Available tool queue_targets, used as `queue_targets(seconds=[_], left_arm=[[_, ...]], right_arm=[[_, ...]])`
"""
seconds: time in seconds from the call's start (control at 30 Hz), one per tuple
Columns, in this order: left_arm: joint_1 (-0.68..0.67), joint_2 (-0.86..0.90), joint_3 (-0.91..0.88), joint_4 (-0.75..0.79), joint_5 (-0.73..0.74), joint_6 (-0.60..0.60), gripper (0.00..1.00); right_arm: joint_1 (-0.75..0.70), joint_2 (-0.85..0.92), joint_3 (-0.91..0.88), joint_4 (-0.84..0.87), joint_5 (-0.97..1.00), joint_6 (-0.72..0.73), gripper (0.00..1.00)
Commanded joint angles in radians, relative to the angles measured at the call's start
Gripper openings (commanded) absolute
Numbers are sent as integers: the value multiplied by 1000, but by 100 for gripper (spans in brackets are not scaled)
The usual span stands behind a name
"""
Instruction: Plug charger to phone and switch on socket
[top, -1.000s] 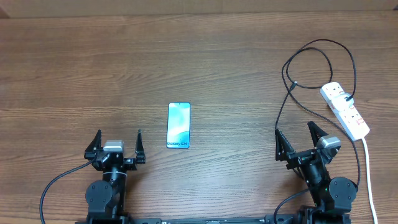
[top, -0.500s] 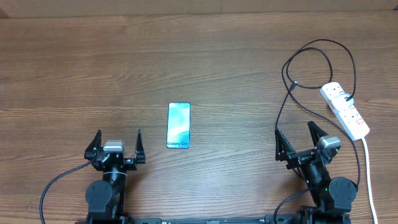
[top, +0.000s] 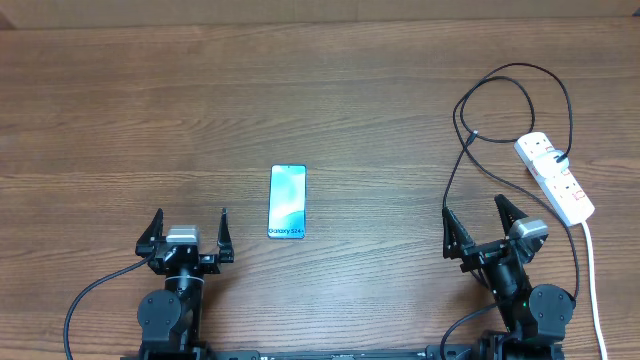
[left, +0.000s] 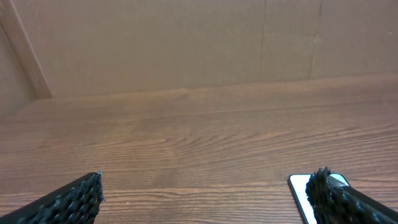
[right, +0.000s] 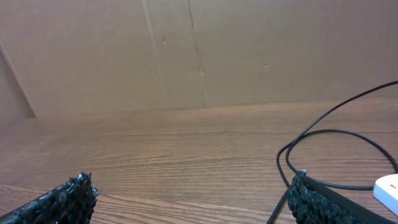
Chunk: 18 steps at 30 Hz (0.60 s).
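Both sets of fingers spread wide, holding nothing. Left gripper (top: 191, 217) sits at the near edge, left of the phone (top: 287, 202), which lies flat mid-table. Right gripper (top: 472, 207) is close beside the charger (top: 520, 66) cable, with the socket (top: 556, 178) to its right.

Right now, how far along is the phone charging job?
Nothing looks done yet. The phone lies unplugged, well apart from the charger looped by the socket. Nothing is in hand: left hand and right hand are open, empty. Left: plug in, switch on.
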Motion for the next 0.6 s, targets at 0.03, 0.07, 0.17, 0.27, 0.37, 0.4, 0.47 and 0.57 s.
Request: queue_targets(seconds=[0.03,0.07,0.17,0.27,0.37,0.4,0.47,0.57], left_arm=[[10,-9,-5,10,8,-86,100],[10,-9,-5,7,9,-116,99],[10,-9,0,-6,27,-209,100],[10,-9,18,-16,81,-221,100],[10,-9,66,-77,92,-220,100],[10,-8,89,-107,91,-220,99],[10,-8,147,-185,85,-217,100],[10,-2,220,-266,83,-192,100]], right_arm=[[-4,-8,-10,2,10,-8,100],[-4,-8,-10,2,10,-8,100],[-4,-8,-10,2,10,-8,100],[-4,-8,-10,2,10,-8,100],[-4,-8,-10,2,10,-8,100],[-4,-8,-10,2,10,-8,100],[-4,-8,-10,2,10,-8,100],[-4,-8,-10,2,10,-8,100]])
